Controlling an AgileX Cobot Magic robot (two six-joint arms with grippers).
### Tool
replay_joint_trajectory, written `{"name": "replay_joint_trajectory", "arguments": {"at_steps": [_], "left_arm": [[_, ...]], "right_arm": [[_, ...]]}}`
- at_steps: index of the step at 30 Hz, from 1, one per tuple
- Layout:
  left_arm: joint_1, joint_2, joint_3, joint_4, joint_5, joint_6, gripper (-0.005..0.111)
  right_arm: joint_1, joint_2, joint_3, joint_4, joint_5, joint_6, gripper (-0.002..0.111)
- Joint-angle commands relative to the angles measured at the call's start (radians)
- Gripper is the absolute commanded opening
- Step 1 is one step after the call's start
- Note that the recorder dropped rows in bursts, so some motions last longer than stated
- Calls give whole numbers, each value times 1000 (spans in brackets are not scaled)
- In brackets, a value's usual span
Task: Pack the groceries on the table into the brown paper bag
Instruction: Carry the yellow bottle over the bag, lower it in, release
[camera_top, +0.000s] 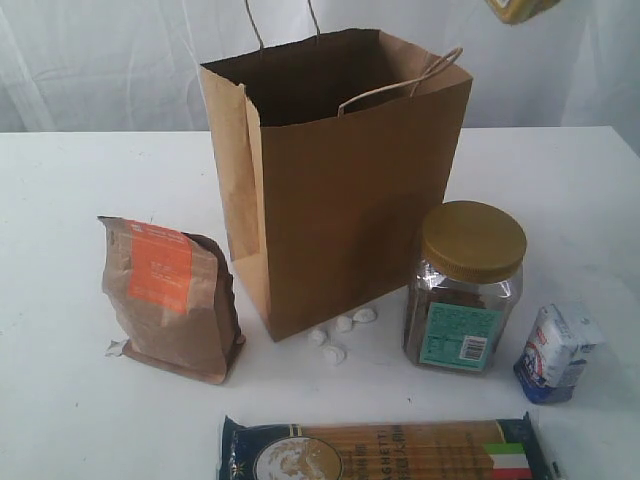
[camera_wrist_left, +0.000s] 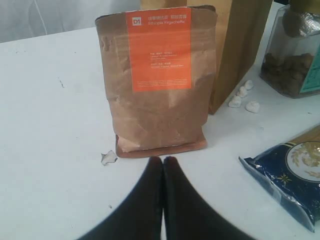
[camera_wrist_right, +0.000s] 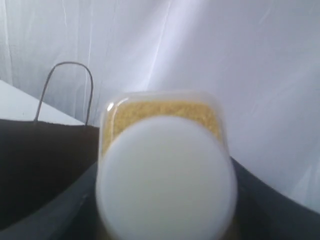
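One pouch (camera_wrist_left: 157, 85) before left end effector (camera_wrist_left: 162, 160).

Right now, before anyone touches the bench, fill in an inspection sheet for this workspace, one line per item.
Surface: white table, faint specks.
Job's things: brown paper bag upright, open; kraft pouch, gold-lidded jar, small packet, spaghetti pack on the table; yellow bottle held aloft.
Clutter: white pebble-like bits by the bag's base.
Grippers: left gripper shut, empty, facing the pouch; right gripper shut on the bottle.
Cables: nothing seen.
Surroundings: white curtain.
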Motion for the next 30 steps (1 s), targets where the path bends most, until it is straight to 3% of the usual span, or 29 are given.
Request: {"name": "replay_joint_trajectory", "arguments": {"at_steps": [1,18,30], "left_arm": [[5,-5,3,-5,1,0,0],[5,-5,3,-5,1,0,0],[5,-5,3,-5,1,0,0]], "right_arm": [[-10,48,-23,48,-238,-45,0],[69,212,-23,119,-291,-107,0],[71,336,-23,119,-346,-109,0]]}}
